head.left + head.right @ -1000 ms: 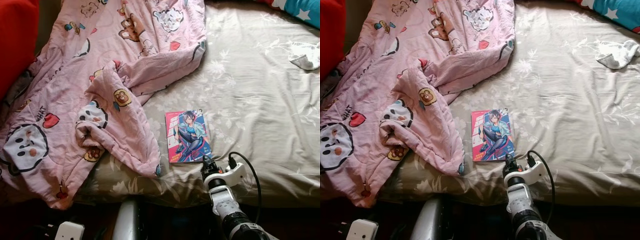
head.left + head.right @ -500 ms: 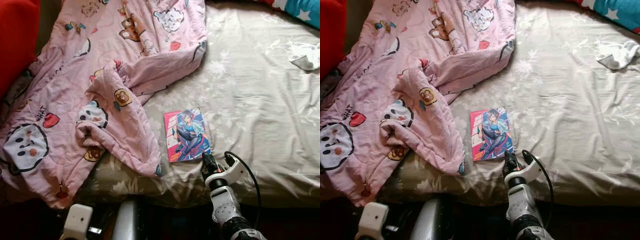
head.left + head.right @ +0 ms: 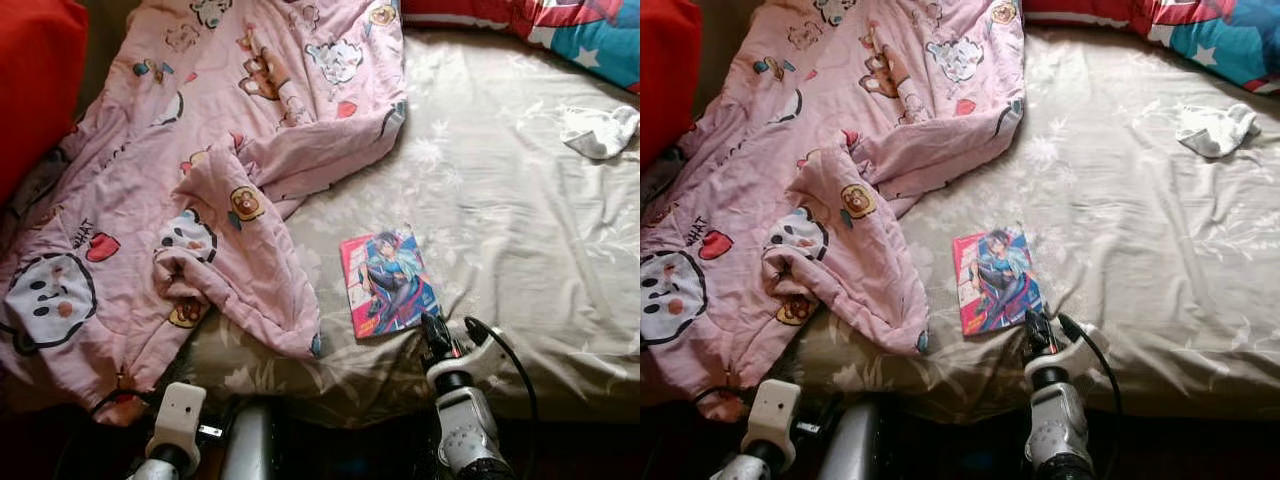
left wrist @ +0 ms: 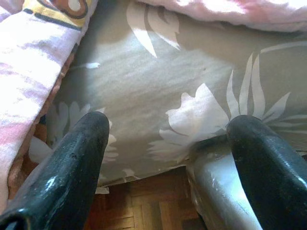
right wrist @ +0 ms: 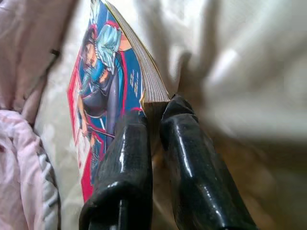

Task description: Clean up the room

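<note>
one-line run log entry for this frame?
right gripper shut on comic book corner | left gripper open, low by bed edge | pink quilt crumpled | white sock on bed

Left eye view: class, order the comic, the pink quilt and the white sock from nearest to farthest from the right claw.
1. Comic: clamped at its near corner in the right claw.
2. Pink quilt: on the left.
3. White sock: far right, near the pillows.

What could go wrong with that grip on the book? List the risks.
1. The right gripper pinches only a corner of the book, so the book could sag, fan open or slip out when lifted.
2. The jaws sit low against the sheet and might snag it.
3. The blanket lies close beside the book and could catch it.
</note>
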Tool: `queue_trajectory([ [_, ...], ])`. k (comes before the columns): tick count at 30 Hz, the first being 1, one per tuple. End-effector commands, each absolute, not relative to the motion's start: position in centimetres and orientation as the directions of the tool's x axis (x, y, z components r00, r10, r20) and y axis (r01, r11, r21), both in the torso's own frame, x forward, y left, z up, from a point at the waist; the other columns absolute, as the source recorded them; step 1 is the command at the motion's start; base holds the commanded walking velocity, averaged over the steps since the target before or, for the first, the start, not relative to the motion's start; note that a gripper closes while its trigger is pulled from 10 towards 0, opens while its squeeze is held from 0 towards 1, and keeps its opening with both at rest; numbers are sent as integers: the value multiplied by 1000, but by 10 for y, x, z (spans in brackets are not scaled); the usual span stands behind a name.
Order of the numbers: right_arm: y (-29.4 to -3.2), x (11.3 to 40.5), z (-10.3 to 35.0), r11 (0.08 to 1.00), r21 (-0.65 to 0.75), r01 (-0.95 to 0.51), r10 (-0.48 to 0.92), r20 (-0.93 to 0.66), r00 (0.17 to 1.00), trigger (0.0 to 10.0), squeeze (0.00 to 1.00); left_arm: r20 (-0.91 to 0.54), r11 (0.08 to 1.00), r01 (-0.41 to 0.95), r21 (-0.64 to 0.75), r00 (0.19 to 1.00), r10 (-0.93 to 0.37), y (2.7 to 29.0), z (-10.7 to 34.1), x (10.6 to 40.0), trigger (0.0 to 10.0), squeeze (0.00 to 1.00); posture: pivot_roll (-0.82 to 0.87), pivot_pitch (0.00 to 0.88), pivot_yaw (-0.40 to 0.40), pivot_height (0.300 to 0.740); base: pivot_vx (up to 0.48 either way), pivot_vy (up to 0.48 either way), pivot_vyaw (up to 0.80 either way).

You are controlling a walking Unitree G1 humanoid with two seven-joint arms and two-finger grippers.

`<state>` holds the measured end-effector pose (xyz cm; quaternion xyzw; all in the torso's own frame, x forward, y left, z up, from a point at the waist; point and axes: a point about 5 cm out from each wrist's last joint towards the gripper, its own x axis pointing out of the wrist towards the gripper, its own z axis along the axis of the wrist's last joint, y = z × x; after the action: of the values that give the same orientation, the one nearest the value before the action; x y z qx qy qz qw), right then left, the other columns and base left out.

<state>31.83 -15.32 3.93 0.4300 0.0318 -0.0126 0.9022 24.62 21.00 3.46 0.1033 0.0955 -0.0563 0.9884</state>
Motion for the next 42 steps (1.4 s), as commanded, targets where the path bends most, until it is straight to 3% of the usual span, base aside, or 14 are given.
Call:
queue_trajectory([
  [1, -160, 299, 16, 589, 789, 175, -58, -175, 983, 0, 0, -249, 972, 124, 199, 966, -72, 215, 22, 236, 10000, 0, 104, 236, 50, 585, 0, 0, 0],
  [11, -161, 283, 5, 569, 791, 223, -101, -203, 974, 0, 0, -251, 969, 139, 206, 964, -85, 216, 16, 236, 10000, 0, 90, 216, 53, 585, 0, 0, 0],
  [12, -159, 283, 4, 573, 787, 230, -95, -214, 972, 1686, 0, -251, 968, 141, 207, 964, -87, 216, 16, 236, 10000, 0, 90, 216, 53, 585, 0, 0, 0],
  [13, -159, 283, 4, 574, 786, 231, -94, -218, 972, 1686, 0, -250, 968, 143, 207, 964, -89, 216, 16, 236, 10000, 0, 90, 211, 54, 585, 0, 0, 0],
  [14, -158, 284, 4, 573, 787, 230, -92, -218, 972, 8706, 0, -249, 968, 144, 208, 964, -90, 215, 16, 237, 10000, 0, 90, 211, 54, 585, 0, 0, 0],
  [15, -158, 284, 4, 572, 788, 229, -90, -217, 972, 8706, 0, -249, 967, 145, 208, 964, -91, 215, 16, 237, 10000, 0, 90, 211, 54, 585, 0, 0, 0],
  [16, -157, 285, 6, 572, 789, 224, -88, -213, 973, 3255, 0, -248, 966, 149, 210, 964, -94, 215, 16, 237, 10000, 0, 93, 204, 54, 585, 0, 0, 0],
  [19, -157, 286, 6, 572, 789, 222, -88, -210, 974, 3725, 0, -246, 966, 151, 212, 964, -97, 215, 15, 237, 10000, 0, 93, 204, 54, 585, 0, 0, 0],
  [20, -156, 286, 7, 573, 789, 222, -88, -210, 974, 392, 0, -246, 965, 153, 213, 964, -99, 215, 15, 237, 10000, 0, 94, 200, 55, 585, 0, 0, 0],
  [25, -157, 287, 8, 584, 783, 216, -91, -201, 975, 0, 0, -248, 962, 159, 222, 963, -102, 215, 13, 237, 10000, 0, 94, 203, 55, 585, 0, 0, 0],
  [32, -159, 299, 31, 751, 651, 116, -76, -89, 993, 0, 0, -243, 963, 154, 219, 965, -99, 214, 13, 238, 10000, 0, 90, 208, 54, 585, 0, 0, 0],
  [34, -160, 306, 50, 832, 554, 41, -51, 3, 999, 0, 0, -241, 965, 147, 218, 966, -93, 215, 13, 239, 10000, 0, 84, 207, 50, 585, 0, 0, 0],
  [41, -156, 312, 75, 923, 380, -55, 15, 106, 994, 0, 0, -240, 969, 133, 206, 967, -82, 213, 11, 241, 10000, 0, 65, 208, 35, 585, 0, 0, 0],
  [42, -153, 312, 78, 932, 356, -74, 36, 112, 993, 3804, 0, -239, 971, 131, 202, 968, -81, 212, 11, 242, 10000, 0, 64, 209, 31, 585, 0, 0, 0],
])
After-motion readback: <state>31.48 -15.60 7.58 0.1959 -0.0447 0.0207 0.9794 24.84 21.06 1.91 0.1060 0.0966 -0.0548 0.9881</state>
